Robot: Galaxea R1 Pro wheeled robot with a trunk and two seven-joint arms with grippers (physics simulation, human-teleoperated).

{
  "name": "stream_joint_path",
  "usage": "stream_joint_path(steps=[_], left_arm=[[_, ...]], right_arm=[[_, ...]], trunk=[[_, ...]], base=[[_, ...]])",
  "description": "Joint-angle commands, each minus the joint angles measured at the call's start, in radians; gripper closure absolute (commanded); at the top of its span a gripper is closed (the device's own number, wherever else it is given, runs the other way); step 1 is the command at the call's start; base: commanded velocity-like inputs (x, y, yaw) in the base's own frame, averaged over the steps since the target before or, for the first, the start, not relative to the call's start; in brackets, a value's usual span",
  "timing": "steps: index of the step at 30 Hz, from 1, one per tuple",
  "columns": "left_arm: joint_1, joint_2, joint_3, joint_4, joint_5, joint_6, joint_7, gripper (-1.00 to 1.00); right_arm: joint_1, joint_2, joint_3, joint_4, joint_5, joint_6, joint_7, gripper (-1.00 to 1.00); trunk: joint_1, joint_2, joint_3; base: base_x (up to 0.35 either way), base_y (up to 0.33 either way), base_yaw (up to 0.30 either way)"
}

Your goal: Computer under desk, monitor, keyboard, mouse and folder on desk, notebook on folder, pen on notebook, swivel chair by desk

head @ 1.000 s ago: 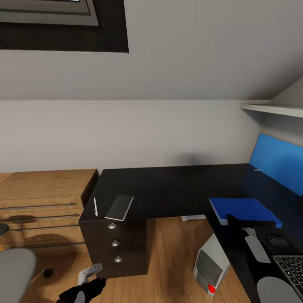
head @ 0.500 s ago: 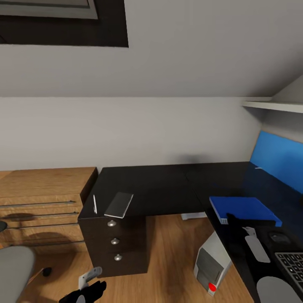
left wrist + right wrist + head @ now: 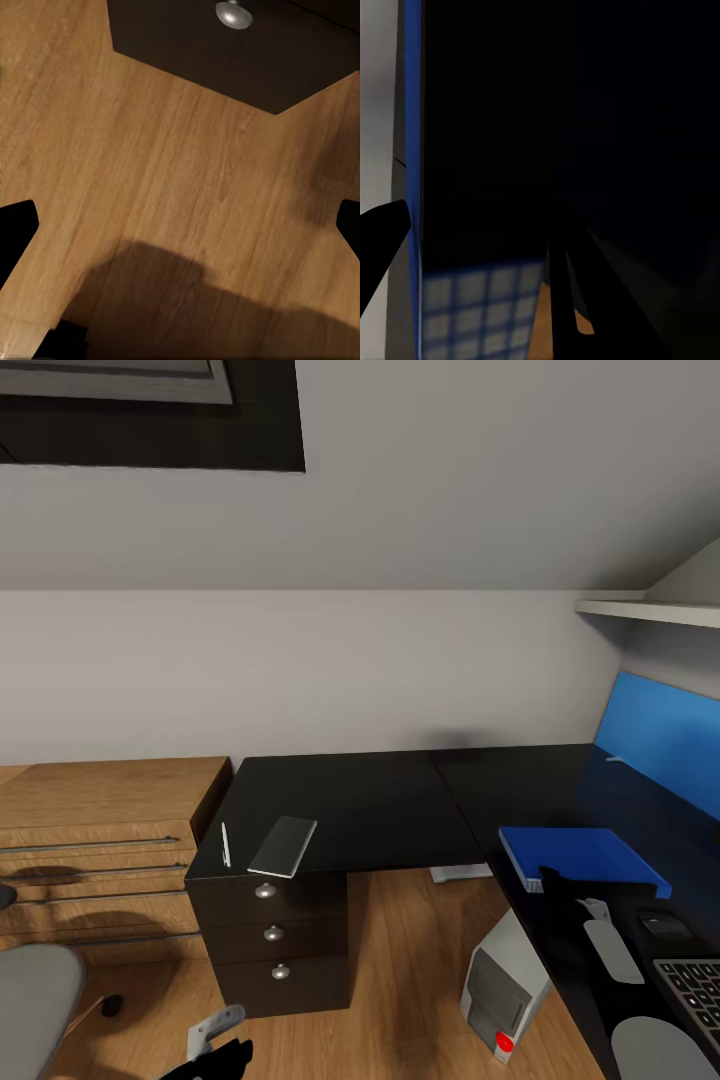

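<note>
The black desk (image 3: 360,800) runs along the wall and turns down the right side. On its left end, above the drawers, lie the dark grey notebook (image 3: 283,846) and the thin pen (image 3: 226,845) beside it. The blue folder (image 3: 582,858) lies flat on the right wing, with the mouse (image 3: 662,925) and the keyboard (image 3: 695,985) nearer to me. My right gripper (image 3: 562,888) is closed on the folder's near edge. The grey computer (image 3: 503,990) stands on the floor by the desk. My left gripper (image 3: 215,1042) hangs open low over the wood floor (image 3: 180,180). The swivel chair (image 3: 30,1000) shows at the lower left.
A black three-drawer unit (image 3: 275,940) with round knobs (image 3: 234,13) carries the desk's left end. A light wooden dresser (image 3: 100,800) adjoins it on the left. A blue back panel (image 3: 665,745) and a white shelf (image 3: 650,612) stand at the right. The ceiling slopes overhead.
The whole picture has shifted slightly, so the camera moved. My left gripper has sunk lower in the head view. The notebook, pen, folder and right arm stay put.
</note>
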Motion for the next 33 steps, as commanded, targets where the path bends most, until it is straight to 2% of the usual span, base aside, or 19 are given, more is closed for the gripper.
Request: stream_joint_path(steps=[1, 6, 10, 19, 23, 30, 33], left_arm=[[0.000, 0.000, 0.000, 0.000, 0.010, 0.004, 0.006, -1.00], [0.000, -0.001, -0.004, 0.004, 0.010, 0.004, 0.006, -1.00], [0.000, 0.000, -0.024, 0.010, 0.011, 0.004, 0.006, -1.00], [0.000, 0.001, -0.031, 0.012, 0.012, 0.004, 0.006, -1.00], [0.000, 0.002, -0.032, 0.032, 0.011, 0.003, 0.007, -1.00], [0.000, 0.002, -0.032, 0.035, 0.012, 0.003, 0.007, -1.00], [0.000, 0.002, -0.032, 0.035, 0.011, 0.002, 0.007, -1.00]], right_arm=[[-0.001, 0.000, -0.002, -0.002, -0.007, 0.005, -0.006, 1.00], [-0.001, 0.001, -0.002, -0.003, -0.008, 0.004, -0.005, 1.00], [-0.001, 0.001, -0.002, -0.003, -0.009, 0.004, 0.007, 1.00], [-0.001, 0.001, -0.003, -0.003, -0.007, 0.004, 0.037, 1.00], [-0.001, 0.002, -0.004, 0.002, -0.006, 0.000, 0.034, 1.00], [-0.001, -0.032, -0.007, 0.014, -0.006, 0.004, 0.009, 1.00], [-0.001, -0.057, -0.007, 0.075, -0.008, 0.004, 0.007, 1.00]], trunk=[[0.000, -0.001, -0.001], [0.000, -0.001, -0.001], [0.000, -0.001, -0.001], [0.000, -0.001, -0.001], [0.000, -0.001, -0.001], [0.000, -0.001, -0.001], [0.000, -0.001, -0.001]], base=[[0.000, 0.000, 0.000], [0.000, 0.000, 0.000], [0.000, 0.000, 0.000], [0.000, 0.000, 0.000], [0.257, -0.048, 0.000], [0.137, -0.121, 0.000], [0.014, -0.013, 0.000]])
